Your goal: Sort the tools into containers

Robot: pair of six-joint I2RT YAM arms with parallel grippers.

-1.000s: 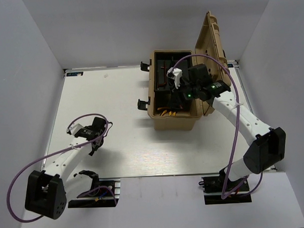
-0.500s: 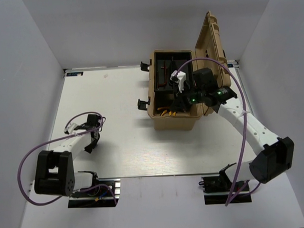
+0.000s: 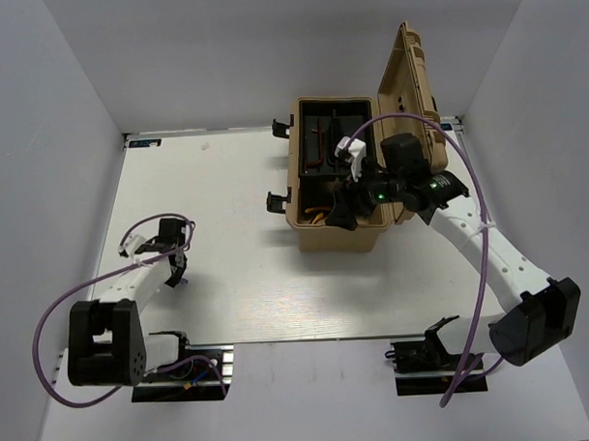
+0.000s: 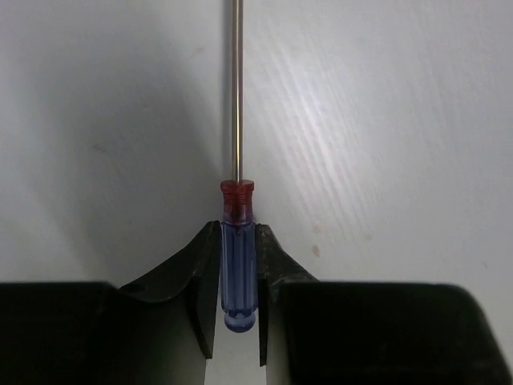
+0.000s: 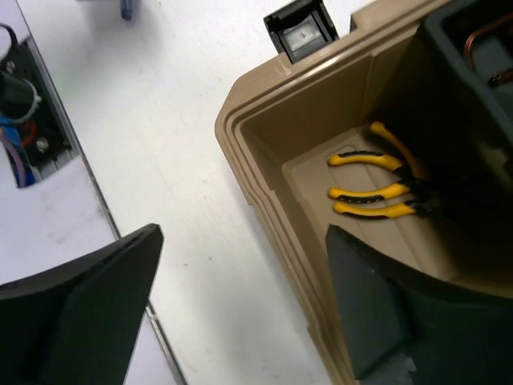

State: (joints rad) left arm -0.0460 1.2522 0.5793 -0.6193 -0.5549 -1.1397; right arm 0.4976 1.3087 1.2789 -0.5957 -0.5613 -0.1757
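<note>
A screwdriver (image 4: 238, 273) with a blue handle, red collar and thin steel shaft lies on the white table. My left gripper (image 4: 238, 241) is shut on its handle, and both fingers press its sides. In the top view the left gripper (image 3: 175, 271) is low over the table's left side. The tan toolbox (image 3: 339, 240) stands open at the back right, its lid (image 3: 413, 91) raised. Yellow-handled pliers (image 5: 373, 192) lie on its bottom at the near end. My right gripper (image 5: 244, 241) hangs open and empty over the box's front rim (image 5: 264, 160), as the top view (image 3: 344, 211) also shows.
A black inner tray (image 3: 331, 111) fills the far part of the box and holds reddish tools (image 3: 316, 147). Black latches (image 3: 277, 200) stick out from the box's left side, one of them (image 5: 300, 32) in the right wrist view. White walls enclose the table on three sides.
The left gripper moved down toward the table, and its jaws closed on the screwdriver handle. The right gripper drew toward the box's near end and spread its jaws wide.
</note>
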